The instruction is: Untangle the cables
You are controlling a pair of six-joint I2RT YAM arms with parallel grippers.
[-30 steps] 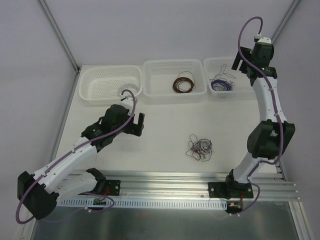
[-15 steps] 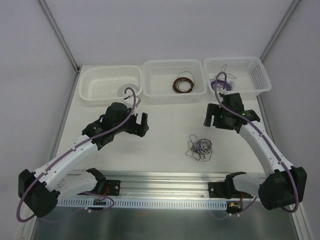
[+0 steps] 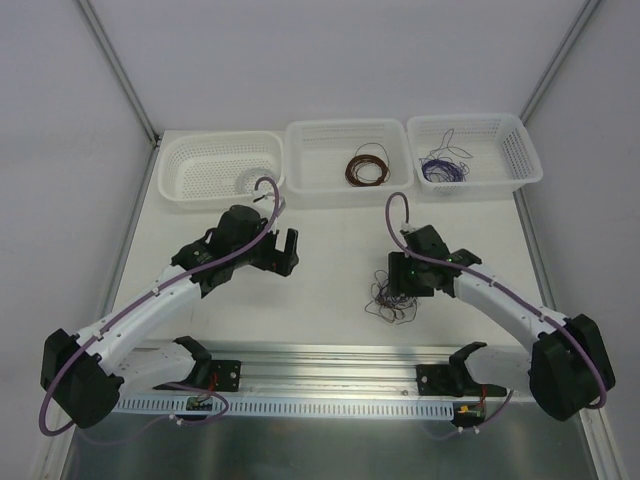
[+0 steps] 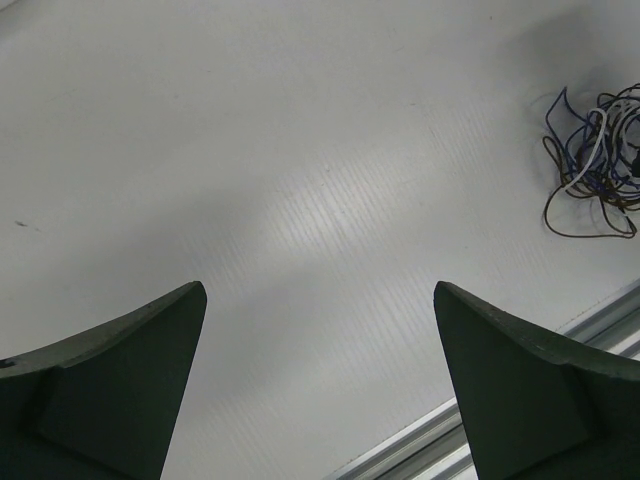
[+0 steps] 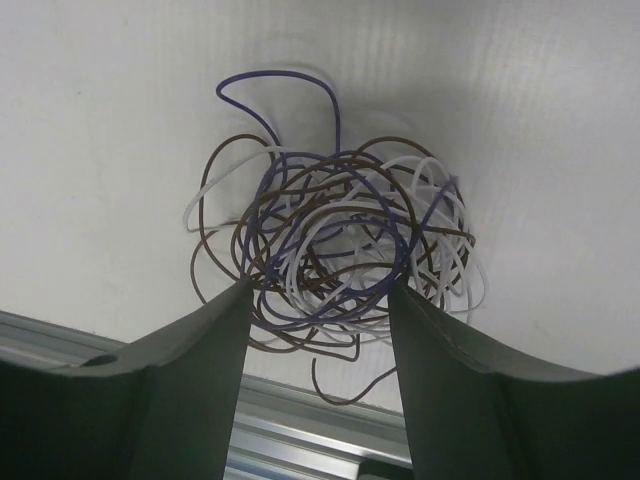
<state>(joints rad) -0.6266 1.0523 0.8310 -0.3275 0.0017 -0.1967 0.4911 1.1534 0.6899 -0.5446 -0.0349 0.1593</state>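
The cables [image 3: 392, 300] are a small scribbly tangle of purple, dark brown and pale grey wires lying on the white table in front of the middle basket. My right gripper [image 3: 398, 282] is down over them and closing. In the right wrist view the tangle [image 5: 330, 235] lies between and just beyond its two fingertips [image 5: 320, 290], which touch the outer loops. My left gripper [image 3: 286, 252] is open and empty, well to the left of the tangle. The left wrist view shows bare table between its fingers [image 4: 320, 290], with the tangle [image 4: 597, 160] at the far right.
Three white baskets stand along the back. The left basket [image 3: 200, 188] holds a white coil [image 3: 250, 181], the middle basket [image 3: 345, 128] a neat brown coil [image 3: 368, 167], and the right basket [image 3: 522, 150] loose purple wire [image 3: 443, 168]. An aluminium rail [image 3: 340, 357] runs along the near edge.
My right arm has swung from high over the right basket down and left onto the tangle. My left gripper has shifted slightly to the right.
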